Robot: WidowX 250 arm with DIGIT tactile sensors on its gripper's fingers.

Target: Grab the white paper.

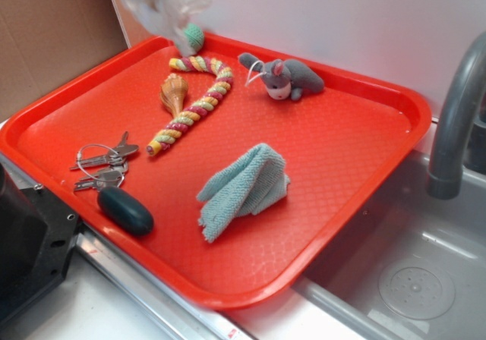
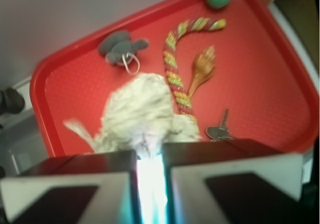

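Red tray (image 1: 349,150) is the landmark, sitting on a pale tabletop (image 1: 91,313) beside a grey sink (image 1: 410,279) with a dark faucet (image 1: 456,120) just off the tray's right side.

End effector (image 2: 150,171) fills the bottom of the wrist view, its two fingers (image 2: 70,189) drawn close with only a narrow bright gap between them, pinching the white paper (image 2: 142,114). The paper wad bulges out below the tips with a wrinkled tail trailing to one side. In the exterior view the white paper (image 1: 163,2) is lifted clear of the tray, hanging blurred in front of the tray's far-left corner; the arm itself is mostly cut off by the top edge.

On the tray:
- light-teal terry cloth (image 1: 243,188), folded, near the tray's centre-front.
- striped rope toy (image 1: 194,105), candy-cane shaped, left-centre of the tray, hook end toward the tray's back.
- grey plush toy (image 1: 285,78) lying near the tray's back rim.
- dark teal oval fob (image 1: 125,211) at the tray's front-left, touching the keys (image 1: 102,162) on their ring.
- brown shell-like piece (image 1: 174,93) just left of the rope toy.
- small green ball (image 1: 194,35) at the tray's back-left corner, well away from the spot under the hanging paper.
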